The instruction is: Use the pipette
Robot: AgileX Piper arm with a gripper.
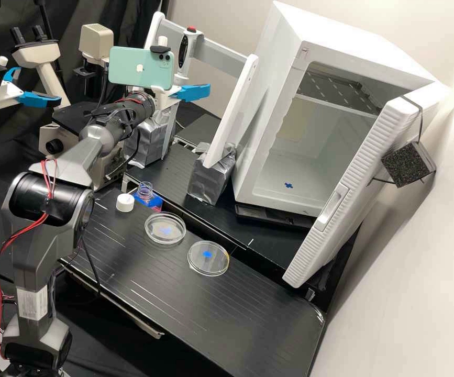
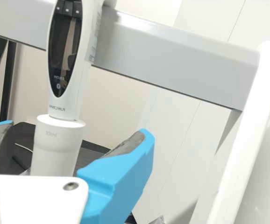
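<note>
- Wrist view: claw [image 2: 78,128] stands wide apart, nothing gripped.
- The pipette [image 2: 64,60] is upright in the gap between the spread fingers, in front of the stand's grey crossbar [image 2: 172,60].
- Hazard: closing off-centre would let one finger strike first, tilting the pipette or knocking it loose.
- Hazard: the smooth, rounded barrel could slip from a light grip; pulling before it is free of its holder could drag the stand.
- High view: the pipette hangs on the stand, near the claw; a phone [image 1: 140,67] rides beside them and could catch the stand on a turn.
- Below the pipette, an uncapped bottle [image 1: 145,192] and its cap [image 1: 125,202] stand near two clear dishes [image 1: 165,229] [image 1: 208,258]. A low sweep of the arm could spill or shift these.
- Surface: black, grooved tabletop [image 1: 137,277], scuffed in places, a raised section behind.
- Room: right of the pipette, a white cabinet [image 1: 284,94], door open; left of it, a microscope [image 1: 38,55] and black curtain [image 1: 75,13]; pale wall beyond.
</note>
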